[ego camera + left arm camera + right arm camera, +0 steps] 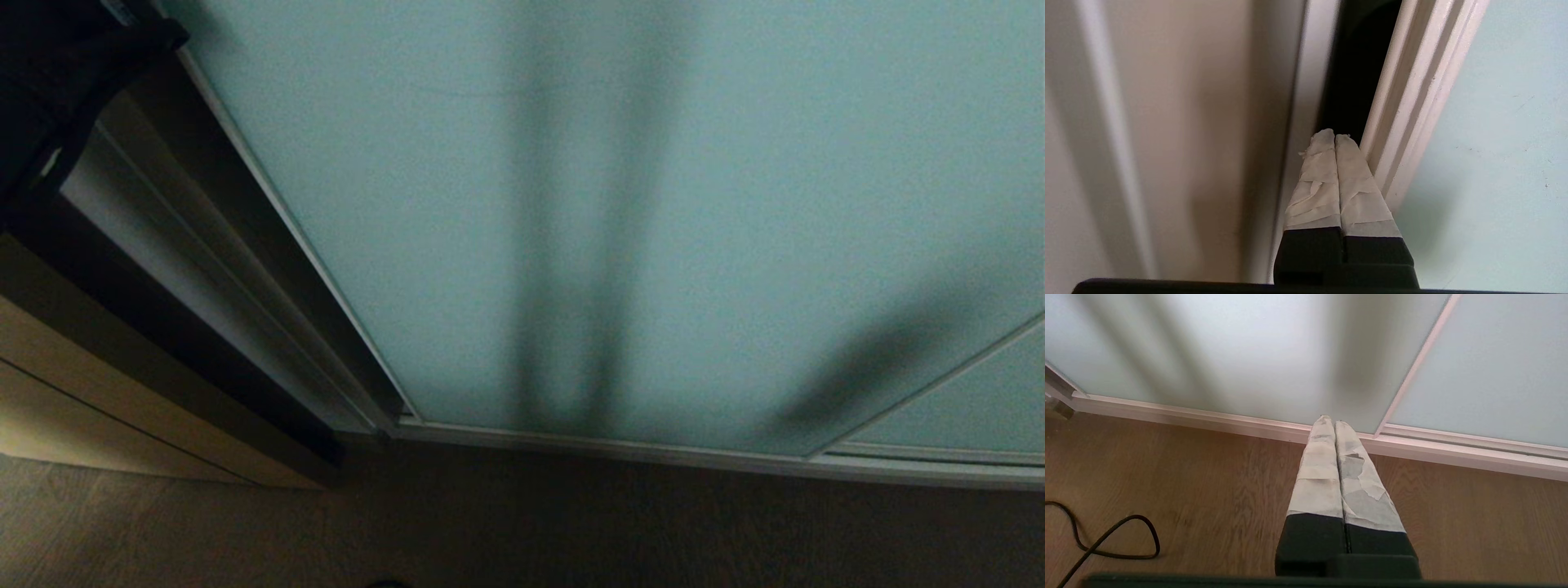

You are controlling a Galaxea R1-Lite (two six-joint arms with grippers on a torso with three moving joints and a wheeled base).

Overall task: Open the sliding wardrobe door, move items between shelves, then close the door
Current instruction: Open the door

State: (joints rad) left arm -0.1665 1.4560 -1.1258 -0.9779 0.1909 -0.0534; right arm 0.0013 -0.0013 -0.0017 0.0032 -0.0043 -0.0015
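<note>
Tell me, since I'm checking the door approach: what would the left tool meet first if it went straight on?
Probably nothing at once: the shut left tool points into the dark gap beside the sliding wardrobe door's frame. What lies deeper is hidden.

Wooden cabinet [122, 392] left of sliding door [653, 204]

A narrow dark gap [1355, 69] lay open at upper centre; the sliding wardrobe door [1506, 122] flanked its right. The beige cabinet front [1180, 122] walled its left.

Left gripper [1335, 136] & right gripper [1331, 421] look alike: 2 long thin fingers w/ pale crinkly tape up to the 12 o'clock tips, black blocks at the base toward 6 o'clock.
</note>
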